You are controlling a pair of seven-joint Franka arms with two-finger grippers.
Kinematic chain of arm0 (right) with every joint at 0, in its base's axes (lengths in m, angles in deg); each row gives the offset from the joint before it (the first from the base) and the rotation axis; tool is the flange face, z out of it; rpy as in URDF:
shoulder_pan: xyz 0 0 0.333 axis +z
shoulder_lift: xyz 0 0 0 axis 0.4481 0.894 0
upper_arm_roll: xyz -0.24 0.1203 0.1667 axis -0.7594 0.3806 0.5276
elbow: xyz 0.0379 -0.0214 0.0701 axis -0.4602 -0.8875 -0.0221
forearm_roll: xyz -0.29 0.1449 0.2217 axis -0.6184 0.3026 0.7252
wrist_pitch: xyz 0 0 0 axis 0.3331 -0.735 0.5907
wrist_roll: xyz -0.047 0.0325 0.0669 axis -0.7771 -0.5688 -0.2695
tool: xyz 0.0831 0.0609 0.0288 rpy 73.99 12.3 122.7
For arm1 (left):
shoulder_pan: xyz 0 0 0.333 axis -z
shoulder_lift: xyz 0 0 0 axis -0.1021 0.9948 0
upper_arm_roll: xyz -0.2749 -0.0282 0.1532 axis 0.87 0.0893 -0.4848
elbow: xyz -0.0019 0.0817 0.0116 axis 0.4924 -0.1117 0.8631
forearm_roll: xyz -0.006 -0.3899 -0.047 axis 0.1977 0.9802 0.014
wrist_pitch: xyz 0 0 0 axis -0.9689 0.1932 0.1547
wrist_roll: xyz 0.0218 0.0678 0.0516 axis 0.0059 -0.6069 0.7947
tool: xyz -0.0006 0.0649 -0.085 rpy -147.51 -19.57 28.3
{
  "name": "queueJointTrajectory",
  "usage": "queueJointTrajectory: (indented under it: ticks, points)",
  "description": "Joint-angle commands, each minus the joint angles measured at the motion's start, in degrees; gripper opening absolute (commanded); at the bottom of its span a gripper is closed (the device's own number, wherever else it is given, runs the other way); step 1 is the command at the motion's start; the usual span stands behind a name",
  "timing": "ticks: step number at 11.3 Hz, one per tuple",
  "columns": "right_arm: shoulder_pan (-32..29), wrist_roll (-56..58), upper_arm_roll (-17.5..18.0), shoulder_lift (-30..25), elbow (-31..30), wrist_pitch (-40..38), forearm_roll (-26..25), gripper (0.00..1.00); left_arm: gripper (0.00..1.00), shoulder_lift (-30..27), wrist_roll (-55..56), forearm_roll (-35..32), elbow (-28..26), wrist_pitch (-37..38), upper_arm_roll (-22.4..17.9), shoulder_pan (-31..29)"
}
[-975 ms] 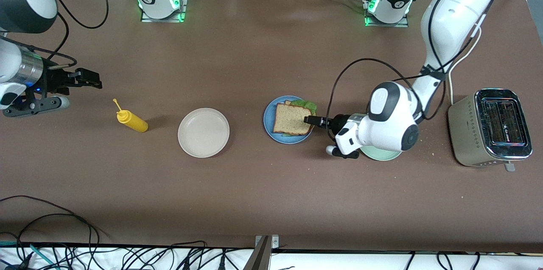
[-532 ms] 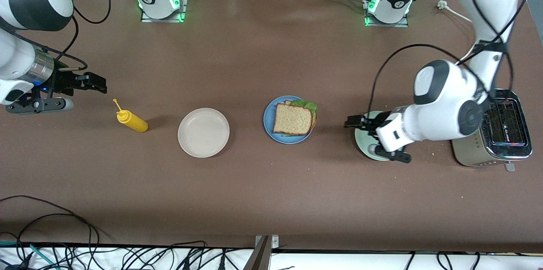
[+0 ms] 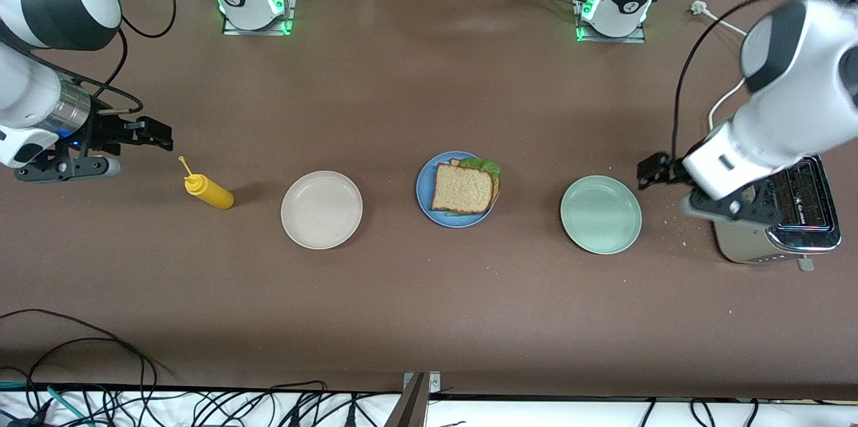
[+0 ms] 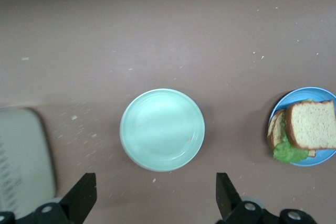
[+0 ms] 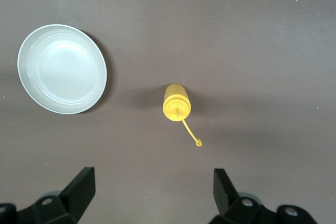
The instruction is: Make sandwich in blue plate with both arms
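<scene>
The sandwich (image 3: 462, 188) lies on the blue plate (image 3: 423, 194) at mid-table: a toasted slice on top, green lettuce showing at its edge, and a second slice under it. It also shows in the left wrist view (image 4: 312, 124) on the blue plate (image 4: 304, 93). My left gripper (image 3: 650, 171) is open and empty, up over bare table between the mint-green plate (image 3: 600, 214) and the toaster (image 3: 777, 212); its wrist view (image 4: 155, 198) shows the fingers wide apart. My right gripper (image 3: 157, 135) is open and empty, waiting over the table by the mustard bottle (image 3: 208, 191); its wrist view (image 5: 152, 192) confirms this.
An empty beige plate (image 3: 322, 209) sits between the mustard bottle and the blue plate, also in the right wrist view (image 5: 62, 69) with the bottle (image 5: 177, 100). The empty mint-green plate (image 4: 162, 129) and the toaster's edge (image 4: 23, 156) show in the left wrist view. Crumbs lie near the toaster.
My left gripper has drawn back from the sandwich's edge, passed over the mint-green plate toward the toaster and risen. My right gripper has edged slightly toward the mustard bottle. The sandwich stays put.
</scene>
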Motion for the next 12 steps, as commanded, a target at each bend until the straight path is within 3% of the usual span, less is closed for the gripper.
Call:
queueJointTrajectory:
  ticks: [1,3,4,7,9,12]
  points:
    - [-0.56,-0.55,0.88,-0.92,-0.35,0.23,-0.7,1.0,1.0,-13.18,-0.03,0.45,-7.14,2.31,-7.05,6.32]
    - [-0.65,-0.55,0.88,-1.0,-0.35,-0.38,-0.71,1.0,1.0,-17.95,-1.16,7.98,-12.33,2.39,-18.52,14.12]
    - [-0.65,-0.55,0.88,-0.92,0.0,-0.3,-0.88,1.0,1.0,-18.84,-2.3,7.76,-12.96,2.39,-20.84,16.33]
    - [-0.3,-1.59,1.06,-0.83,0.53,-0.3,-0.45,1.0,1.0,-18.41,-3.46,6.09,-13.06,2.39,-19.73,15.83]
    - [-0.3,-6.32,0.97,-0.83,0.71,-0.12,-0.18,1.0,1.0,-18.41,-3.46,2.5,-13.05,2.48,-14.21,11.71]
    - [0.23,-8.28,1.06,-0.66,0.8,-0.3,-0.18,1.0,1.0,-17.45,-3.19,2.83,-12.35,2.57,-13.57,10.21]
